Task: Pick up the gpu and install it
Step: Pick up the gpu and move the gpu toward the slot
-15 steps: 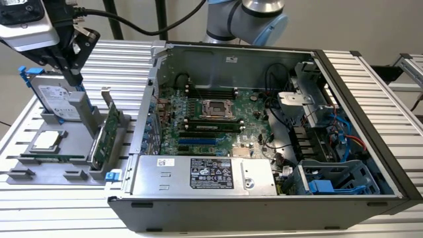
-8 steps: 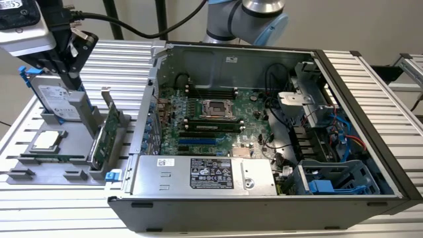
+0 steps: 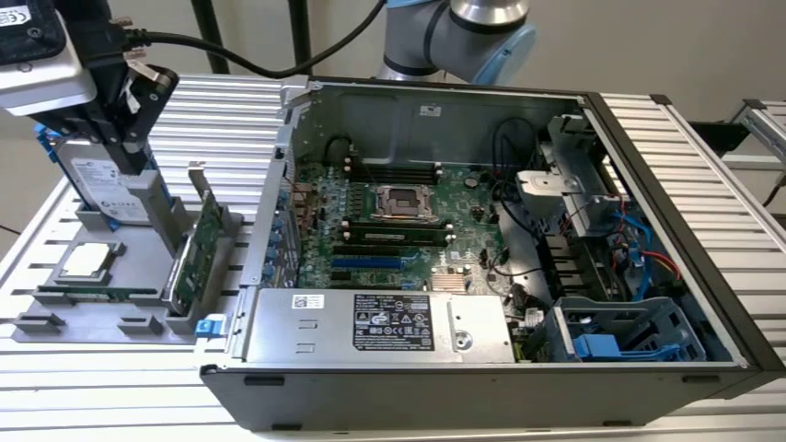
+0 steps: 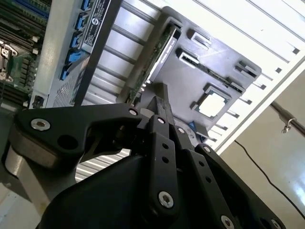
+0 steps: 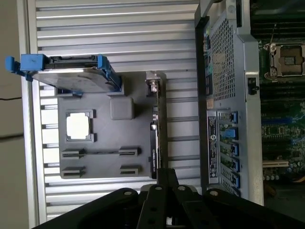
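gpu (image 3: 197, 247) upright in gray holder (image 3: 129, 241) beside case (image 3: 491, 398) | claw (image 5: 167, 174) fingers together, gripping nothing, clear of gpu

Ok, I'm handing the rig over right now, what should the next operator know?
The gripper hangs above the grey fixture tray, by the hard drive, and carries nothing. In the first wrist view it points toward the gpu.
The gpu stands on edge in its tray slot, to the exterior view's left of the open computer case.
Done: nothing yet.
Left: the pick-up and the install.
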You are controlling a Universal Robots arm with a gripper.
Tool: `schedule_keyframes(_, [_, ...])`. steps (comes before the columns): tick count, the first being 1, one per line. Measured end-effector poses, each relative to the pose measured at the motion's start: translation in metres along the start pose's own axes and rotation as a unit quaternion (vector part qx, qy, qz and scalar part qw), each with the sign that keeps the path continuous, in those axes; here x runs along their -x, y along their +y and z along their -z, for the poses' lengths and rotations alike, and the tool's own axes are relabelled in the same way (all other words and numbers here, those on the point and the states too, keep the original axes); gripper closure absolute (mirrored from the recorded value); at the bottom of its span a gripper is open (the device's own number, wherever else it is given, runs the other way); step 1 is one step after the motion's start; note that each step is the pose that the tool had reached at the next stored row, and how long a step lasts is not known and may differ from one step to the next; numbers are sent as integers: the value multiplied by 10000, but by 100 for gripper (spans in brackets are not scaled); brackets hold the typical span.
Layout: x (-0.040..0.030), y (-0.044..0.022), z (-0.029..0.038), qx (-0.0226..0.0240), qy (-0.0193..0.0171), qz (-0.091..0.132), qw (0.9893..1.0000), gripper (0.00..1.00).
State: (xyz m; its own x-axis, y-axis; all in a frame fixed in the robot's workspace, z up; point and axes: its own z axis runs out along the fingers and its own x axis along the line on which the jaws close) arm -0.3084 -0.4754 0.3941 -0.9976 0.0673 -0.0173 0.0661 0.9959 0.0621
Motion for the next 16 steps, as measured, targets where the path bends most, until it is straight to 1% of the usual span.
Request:
schedule_keyframes(6, [3, -56, 3, -1, 4, -2, 10000, 100])
schedule_keyframes(16, [-16, -62, 3, -1, 4, -2, 10000, 100])
